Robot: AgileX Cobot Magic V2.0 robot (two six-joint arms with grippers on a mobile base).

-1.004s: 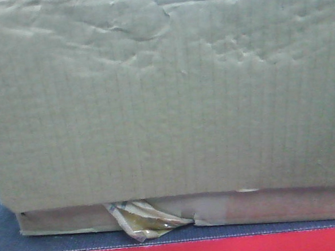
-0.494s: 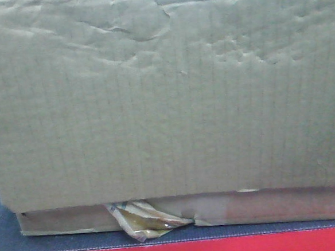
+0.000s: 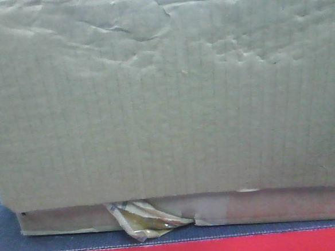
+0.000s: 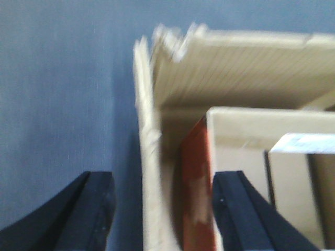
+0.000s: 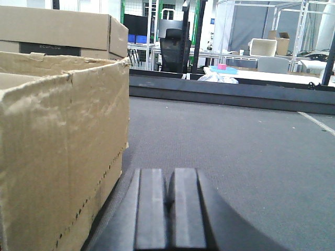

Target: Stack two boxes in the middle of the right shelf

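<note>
The large box (image 3: 166, 102) stays put, left gripper (image 4: 165, 183) spread astride its wall (right gripper (image 5: 167, 183) closed, empty): lift pending.

Front view hard against box (image 3: 166, 102), left wrist above it (blurred), right low beside.

Barely anything: the large box (image 3: 166, 102) shows its upper creases shifted a hair in the front view.
</note>
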